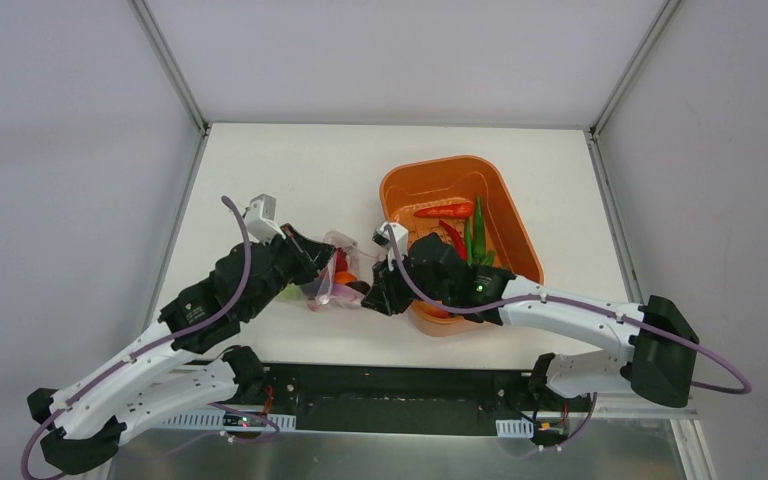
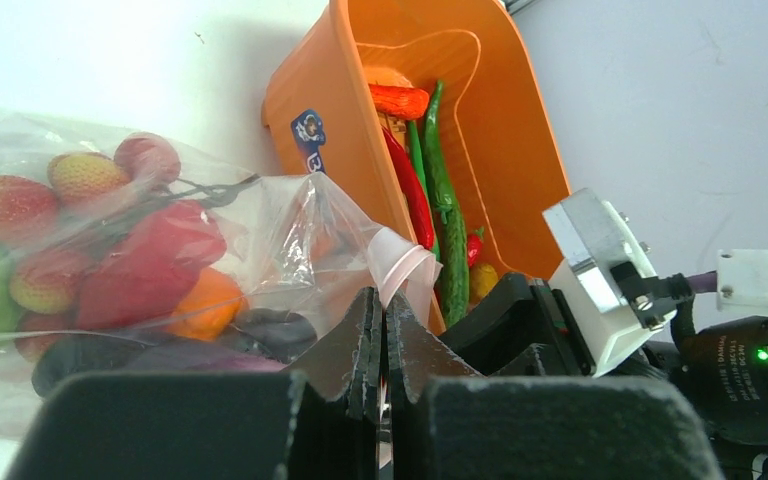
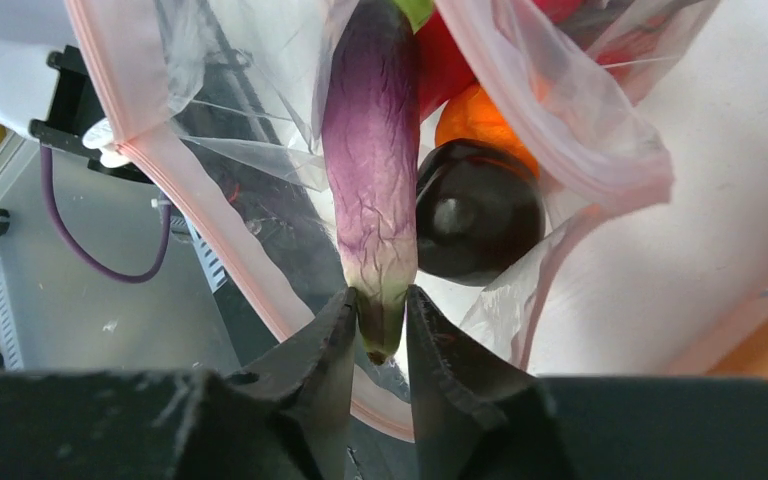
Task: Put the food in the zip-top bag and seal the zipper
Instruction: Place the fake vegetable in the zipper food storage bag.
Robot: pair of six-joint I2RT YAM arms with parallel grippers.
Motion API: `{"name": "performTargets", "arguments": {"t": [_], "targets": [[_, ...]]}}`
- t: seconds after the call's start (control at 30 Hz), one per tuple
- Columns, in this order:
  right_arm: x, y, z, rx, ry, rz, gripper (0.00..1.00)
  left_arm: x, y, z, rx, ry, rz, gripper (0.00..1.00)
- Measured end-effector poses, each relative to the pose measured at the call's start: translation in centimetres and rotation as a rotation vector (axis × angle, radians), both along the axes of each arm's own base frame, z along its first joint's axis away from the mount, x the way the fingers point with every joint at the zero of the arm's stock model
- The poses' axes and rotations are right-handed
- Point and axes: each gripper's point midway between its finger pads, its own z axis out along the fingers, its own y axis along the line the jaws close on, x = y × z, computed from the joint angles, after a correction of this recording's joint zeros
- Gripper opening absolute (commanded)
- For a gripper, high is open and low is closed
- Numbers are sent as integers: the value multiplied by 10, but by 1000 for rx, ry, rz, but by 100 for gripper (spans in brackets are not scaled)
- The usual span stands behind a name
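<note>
Right hand (image 3: pixel 380 305) clamps the veined, tapering purple eggplant (image 3: pixel 372 170) by its tip; left hand (image 2: pixel 382 310) pinches the crinkly zip-top bag (image 2: pixel 280 215) (pink-edged, clear film).

This looks like a robotics lab test cell. A white counter (image 1: pixel 290 180) is boxed in by plain pale wall panels (image 1: pixel 60 150) on metal posts (image 1: pixel 170 65). Two cabled arms are bolted to a rail (image 1: pixel 390 400) at six o'clock, and toy food (image 1: pixel 443 211) sits in an orange tub (image 1: pixel 505 195) at two o'clock.
</note>
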Motion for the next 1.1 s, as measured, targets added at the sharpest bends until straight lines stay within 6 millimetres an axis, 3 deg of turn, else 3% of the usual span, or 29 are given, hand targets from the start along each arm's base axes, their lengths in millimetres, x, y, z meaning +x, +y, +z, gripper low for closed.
{"name": "performTargets", "arguments": {"t": [0.2,0.5,0.8,1.1], "targets": [[-2,6,-2,12,11,23,11,-2,2,2,14,3,-1,0],[5,25,25,145,16,-12,9,0,0,0,23,8,-3,0],[15,43,-2,86,-6,-98,8,-1,-5,-2,23,18,-26,0],[20,55,10,139,-62,-141,15,-2,-5,0,17,16,-28,0]]}}
